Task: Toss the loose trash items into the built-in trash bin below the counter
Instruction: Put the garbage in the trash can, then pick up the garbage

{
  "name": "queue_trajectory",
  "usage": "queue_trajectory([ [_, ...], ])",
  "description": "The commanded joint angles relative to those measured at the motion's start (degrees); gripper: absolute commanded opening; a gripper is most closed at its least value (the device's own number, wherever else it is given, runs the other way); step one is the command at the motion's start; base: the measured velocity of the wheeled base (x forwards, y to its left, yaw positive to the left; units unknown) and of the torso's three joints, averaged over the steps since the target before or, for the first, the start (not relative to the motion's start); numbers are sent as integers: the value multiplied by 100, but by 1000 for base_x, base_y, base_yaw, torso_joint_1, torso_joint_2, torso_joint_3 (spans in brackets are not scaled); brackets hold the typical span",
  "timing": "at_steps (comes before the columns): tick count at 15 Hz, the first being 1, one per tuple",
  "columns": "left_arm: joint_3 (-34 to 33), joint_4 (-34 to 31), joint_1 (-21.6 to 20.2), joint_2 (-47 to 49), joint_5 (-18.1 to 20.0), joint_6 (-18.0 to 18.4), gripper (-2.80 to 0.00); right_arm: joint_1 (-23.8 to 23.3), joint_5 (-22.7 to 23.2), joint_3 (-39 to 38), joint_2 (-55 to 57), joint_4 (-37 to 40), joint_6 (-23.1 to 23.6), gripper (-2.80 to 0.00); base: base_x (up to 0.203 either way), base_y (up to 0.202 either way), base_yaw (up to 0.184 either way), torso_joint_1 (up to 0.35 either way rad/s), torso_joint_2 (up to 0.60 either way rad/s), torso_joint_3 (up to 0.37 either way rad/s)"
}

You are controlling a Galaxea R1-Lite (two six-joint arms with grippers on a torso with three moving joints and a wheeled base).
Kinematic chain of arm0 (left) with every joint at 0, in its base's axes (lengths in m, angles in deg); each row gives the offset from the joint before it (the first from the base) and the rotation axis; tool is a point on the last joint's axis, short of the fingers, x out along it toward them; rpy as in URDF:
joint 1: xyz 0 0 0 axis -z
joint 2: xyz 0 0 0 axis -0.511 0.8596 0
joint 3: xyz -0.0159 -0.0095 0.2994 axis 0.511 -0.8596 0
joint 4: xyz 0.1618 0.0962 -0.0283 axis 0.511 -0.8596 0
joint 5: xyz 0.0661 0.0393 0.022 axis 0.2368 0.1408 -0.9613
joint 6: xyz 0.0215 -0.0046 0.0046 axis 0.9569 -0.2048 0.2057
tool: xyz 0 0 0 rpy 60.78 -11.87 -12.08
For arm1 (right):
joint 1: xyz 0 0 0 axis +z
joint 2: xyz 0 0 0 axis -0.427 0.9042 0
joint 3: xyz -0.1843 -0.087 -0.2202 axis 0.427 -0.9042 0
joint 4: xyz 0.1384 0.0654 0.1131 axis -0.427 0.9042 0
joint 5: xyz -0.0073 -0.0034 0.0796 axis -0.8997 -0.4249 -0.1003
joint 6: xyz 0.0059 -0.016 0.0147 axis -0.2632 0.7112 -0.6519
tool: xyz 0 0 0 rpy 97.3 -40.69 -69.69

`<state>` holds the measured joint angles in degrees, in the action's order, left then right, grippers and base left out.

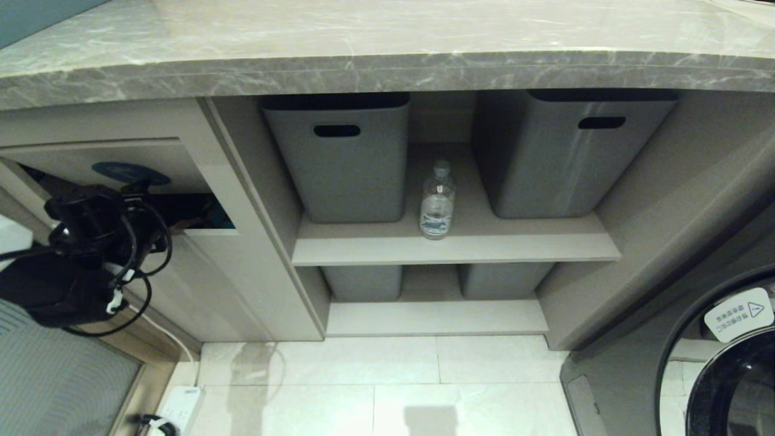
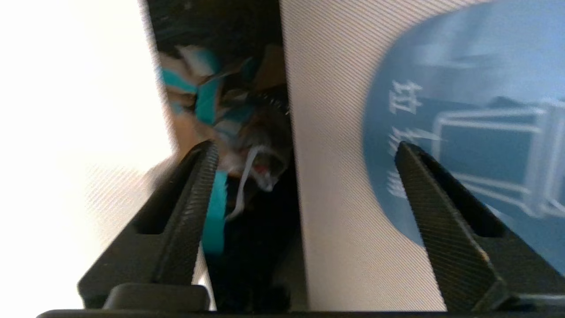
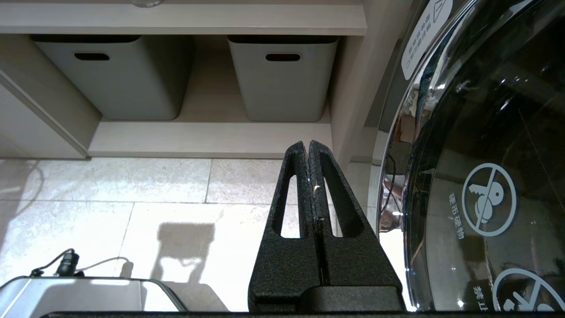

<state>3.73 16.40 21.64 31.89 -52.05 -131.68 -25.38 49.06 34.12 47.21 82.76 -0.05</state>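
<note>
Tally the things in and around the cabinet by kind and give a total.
Grey tubs: 4
Water bottle: 1
Crumpled paper wad: 1
Bin flap: 1
Total: 7

Left arm reaches in low at far left, its left gripper (image 2: 304, 152) apparently spread wide; right gripper (image 3: 307, 148) hangs parked, fingers (image 3: 296, 176) pressed together.

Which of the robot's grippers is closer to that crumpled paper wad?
The left gripper: its open fingers sit right at the bin flap, the paper wad just beyond. The right gripper hangs shut by the washing machine door.
</note>
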Motion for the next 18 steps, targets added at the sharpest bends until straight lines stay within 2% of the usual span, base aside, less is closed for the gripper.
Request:
queue_trajectory([
  [1,-456,47,0,-612,-10,-84,0,1,9,0,0,-1,2,-280,0,0,0,0,0,0],
  [4,-1534,52,1,-1791,-46,-167,0,1,9,0,0,-1,2,-280,0,0,0,0,0,0],
  [5,-1905,36,9,-2230,-64,-136,-280,1,9,0,0,-1,2,-280,0,0,0,0,0,0],
  [7,-2667,4,143,-3103,-69,153,-280,1,9,0,0,-1,2,-280,0,0,0,0,0,0],
  [8,-3044,-37,346,-3594,-53,446,-280,1,9,0,0,-1,2,-280,0,0,0,0,0,0],
  [9,-3389,-126,717,-4083,-30,835,-280,1,9,0,0,-1,2,-280,0,0,0,0,0,0],
  [10,-3689,-247,1230,-4478,-10,1332,-280,1,9,0,0,-1,11,-280,0,0,0,0,0,0],
  [12,-4183,-455,2062,-4870,191,2836,-280,1,9,0,0,-1,2,-280,0,0,0,0,0,0],
  [14,-4309,-528,2748,-4753,1014,4233,-280,1,9,0,0,-1,2,-280,0,0,0,0,0,0],
  [15,-4308,-537,3010,-4478,1407,4711,-280,1,9,0,0,-1,2,-280,0,0,0,0,0,0],
  [17,-4256,-530,3492,-3942,2128,5391,-280,1,9,0,0,-1,2,-280,0,0,0,0,0,0],
  [18,-4173,-525,3640,-3689,2361,5601,-280,1,9,0,0,-1,2,-280,0,0,0,0,0,0],
])
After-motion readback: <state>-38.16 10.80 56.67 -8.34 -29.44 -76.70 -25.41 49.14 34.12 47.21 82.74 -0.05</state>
